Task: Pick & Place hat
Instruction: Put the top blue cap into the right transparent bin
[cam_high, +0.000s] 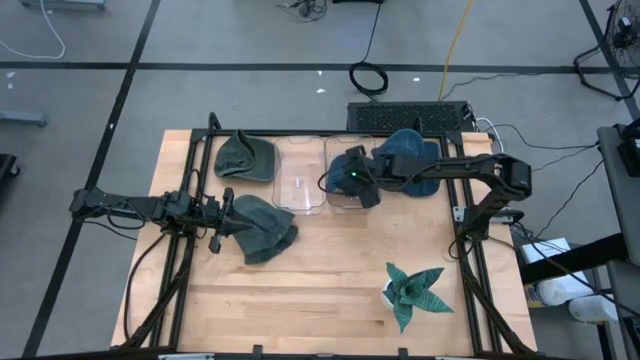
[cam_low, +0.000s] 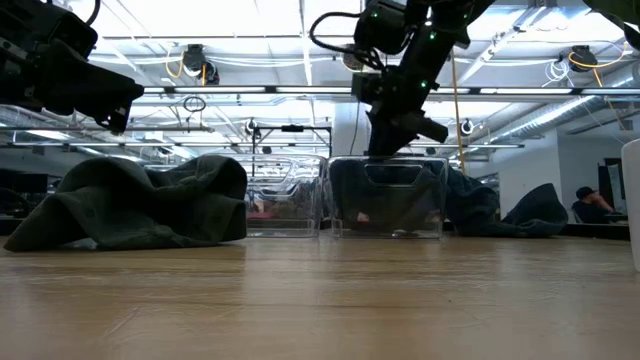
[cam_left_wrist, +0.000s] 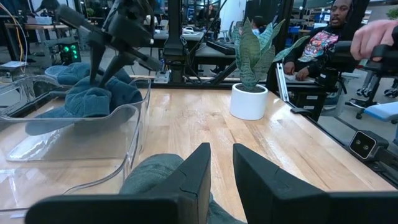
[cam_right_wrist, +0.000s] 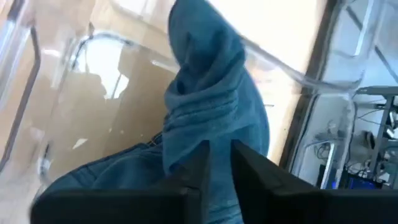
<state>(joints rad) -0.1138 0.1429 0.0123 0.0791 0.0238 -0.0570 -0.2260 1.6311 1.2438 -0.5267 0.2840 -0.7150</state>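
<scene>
Right gripper (cam_right_wrist: 217, 163) pinched on the blue hat (cam_right_wrist: 205, 118), lowering it into our clear bin (cam_high: 345, 195) at table's 12 o'clock | left gripper (cam_left_wrist: 221, 171) hovering above the green hat (cam_high: 262, 225) at 9 o'clock, awaiting its turn, we judge.

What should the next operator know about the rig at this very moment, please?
Right gripper: over the right clear bin, fingers narrowly parted around a fold of the blue hat, which already hangs into the bin.
Left gripper: fingers close together well above the edge of a green hat on the table.
Another green hat and another blue hat lie at the back.
Left clear bin holds no hat.
Left to do: release the blue hat, place the others.
</scene>
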